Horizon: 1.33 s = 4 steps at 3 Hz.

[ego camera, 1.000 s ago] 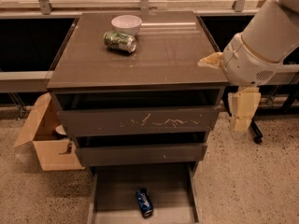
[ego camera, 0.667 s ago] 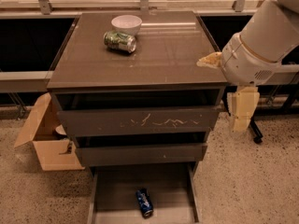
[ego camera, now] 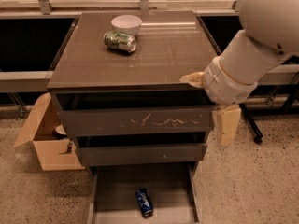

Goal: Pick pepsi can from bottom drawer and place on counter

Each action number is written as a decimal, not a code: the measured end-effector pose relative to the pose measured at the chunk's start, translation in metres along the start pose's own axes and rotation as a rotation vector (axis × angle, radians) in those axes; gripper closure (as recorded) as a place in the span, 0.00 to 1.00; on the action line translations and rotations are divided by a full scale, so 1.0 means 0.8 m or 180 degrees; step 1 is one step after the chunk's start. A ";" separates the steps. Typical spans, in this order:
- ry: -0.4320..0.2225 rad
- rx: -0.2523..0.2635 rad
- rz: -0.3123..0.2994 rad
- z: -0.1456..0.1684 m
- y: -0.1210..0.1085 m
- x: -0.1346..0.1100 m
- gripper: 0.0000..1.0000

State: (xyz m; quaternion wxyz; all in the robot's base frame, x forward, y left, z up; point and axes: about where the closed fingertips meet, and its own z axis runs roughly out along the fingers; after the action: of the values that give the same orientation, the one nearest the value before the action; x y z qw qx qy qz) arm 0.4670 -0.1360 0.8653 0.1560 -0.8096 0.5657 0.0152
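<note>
The pepsi can (ego camera: 145, 202), dark blue, lies on its side on the floor of the pulled-out bottom drawer (ego camera: 117, 190), at the foot of the cabinet. The counter (ego camera: 159, 55) is the glossy grey-brown cabinet top. My gripper (ego camera: 205, 110) hangs at the cabinet's front right corner, level with the top drawers and well above the can. Its two cream fingers are spread wide: one finger (ego camera: 192, 80) lies over the counter's front edge, the other points down beside the drawer fronts. It holds nothing.
A white bowl (ego camera: 126, 23) and a green-and-silver can (ego camera: 120, 40) on its side sit at the back of the counter. An open cardboard box (ego camera: 46, 141) stands on the floor left of the cabinet. The scratched drawer front (ego camera: 135, 122) is above the bottom drawer. A chair base (ego camera: 254, 134) is at the right.
My arm and gripper have moved left and down, closer to the cabinet's front right corner. The cans, the bowl and the drawers have not moved.
</note>
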 end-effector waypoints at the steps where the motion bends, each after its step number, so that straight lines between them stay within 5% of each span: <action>1: -0.0277 0.0009 -0.0465 0.063 0.004 -0.015 0.00; 2: -0.0789 0.0060 -0.0809 0.121 0.008 -0.031 0.00; 3: -0.0840 0.0069 -0.1046 0.129 0.010 -0.032 0.00; 4: -0.0840 0.0069 -0.1047 0.129 0.010 -0.032 0.00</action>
State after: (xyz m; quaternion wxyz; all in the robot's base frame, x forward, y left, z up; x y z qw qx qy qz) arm 0.4663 -0.0872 0.7702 0.2378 -0.8803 0.4007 0.0893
